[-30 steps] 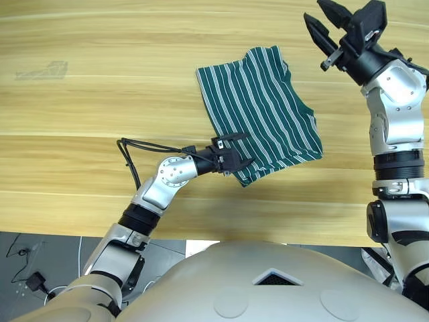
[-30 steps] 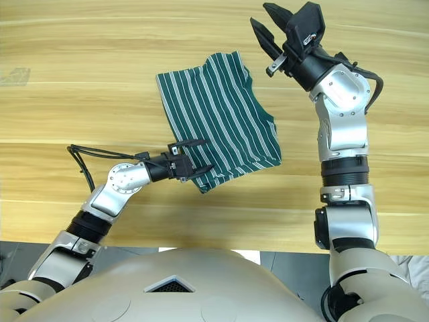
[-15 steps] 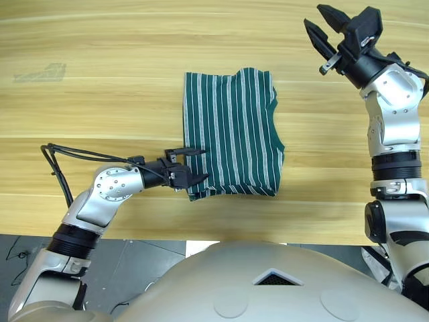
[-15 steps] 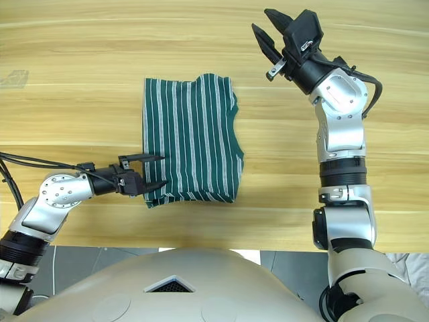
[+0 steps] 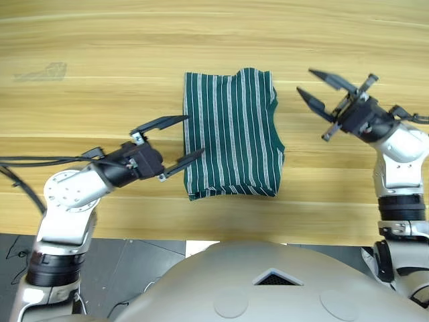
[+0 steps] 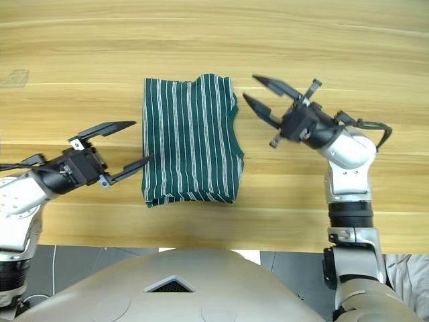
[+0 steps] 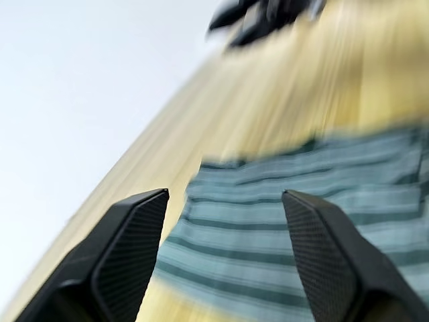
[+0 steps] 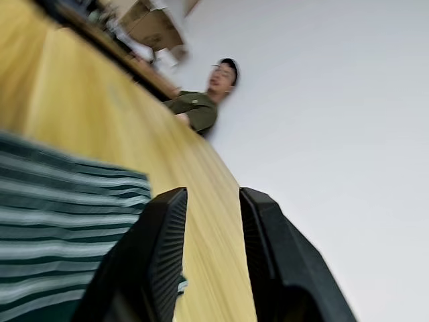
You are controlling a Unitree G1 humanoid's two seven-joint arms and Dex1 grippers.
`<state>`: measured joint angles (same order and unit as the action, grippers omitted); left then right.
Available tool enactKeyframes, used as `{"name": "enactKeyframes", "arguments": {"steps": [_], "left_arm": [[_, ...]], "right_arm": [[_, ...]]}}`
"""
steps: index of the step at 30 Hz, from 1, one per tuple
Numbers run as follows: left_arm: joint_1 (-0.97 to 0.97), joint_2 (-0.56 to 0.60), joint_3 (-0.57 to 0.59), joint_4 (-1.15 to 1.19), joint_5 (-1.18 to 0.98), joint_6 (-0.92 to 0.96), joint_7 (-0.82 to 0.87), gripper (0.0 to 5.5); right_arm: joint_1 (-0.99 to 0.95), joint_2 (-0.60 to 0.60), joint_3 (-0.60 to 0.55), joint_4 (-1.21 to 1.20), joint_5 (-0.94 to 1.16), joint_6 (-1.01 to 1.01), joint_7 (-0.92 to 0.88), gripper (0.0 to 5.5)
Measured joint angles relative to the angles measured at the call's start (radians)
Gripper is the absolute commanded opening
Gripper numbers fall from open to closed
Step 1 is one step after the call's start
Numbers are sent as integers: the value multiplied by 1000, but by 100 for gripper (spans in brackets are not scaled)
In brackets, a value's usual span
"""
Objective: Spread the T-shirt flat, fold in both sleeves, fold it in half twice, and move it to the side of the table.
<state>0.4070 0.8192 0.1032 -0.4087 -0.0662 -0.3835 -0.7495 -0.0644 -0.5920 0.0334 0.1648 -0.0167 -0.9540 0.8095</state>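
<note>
The T-shirt [image 5: 231, 134], green with white stripes, lies folded into a compact rectangle on the wooden table [image 5: 100, 40], near its front edge. My left gripper [image 5: 195, 135] hovers at the shirt's left edge, fingers spread wide and holding nothing. The left wrist view looks between those fingertips [image 7: 224, 193] onto the striped cloth [image 7: 301, 201]. My right gripper [image 5: 303, 80] is open just off the shirt's far right corner, apart from the cloth. In the right wrist view its gripper [image 8: 213, 191] points along the table with the shirt [image 8: 60, 228] to one side.
The table's front edge [image 5: 134, 236] runs just below the shirt, with dark floor beyond it. A faint grey mark [image 5: 41, 70] sits on the far left of the table. Black cables [image 5: 40, 161] trail from my left arm. Bare wood stretches on both sides of the shirt.
The left gripper dragged the shirt leftward and squared it, then let go, opened wide and drew back to the left. The right gripper came down from the far right toward the shirt's right side.
</note>
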Motion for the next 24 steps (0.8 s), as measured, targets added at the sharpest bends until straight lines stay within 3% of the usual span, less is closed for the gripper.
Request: {"name": "enactKeyframes", "arguments": {"steps": [4, 10, 16, 24], "left_arm": [[129, 45, 41, 97, 352, -265, 68, 314], [111, 64, -8, 239, 650, -521, 219, 314], [32, 72, -57, 337, 698, -578, 313, 314], [-144, 65, -223, 418, 692, -592, 329, 314]], "right_arm": [[45, -129, 9, 104, -239, -303, -6, 143], [-55, -147, 39, 269, -543, -518, -97, 143], [-61, -147, 94, 336, -665, -543, -200, 143], [-69, -146, 232, 356, -654, -483, -288, 143]]}}
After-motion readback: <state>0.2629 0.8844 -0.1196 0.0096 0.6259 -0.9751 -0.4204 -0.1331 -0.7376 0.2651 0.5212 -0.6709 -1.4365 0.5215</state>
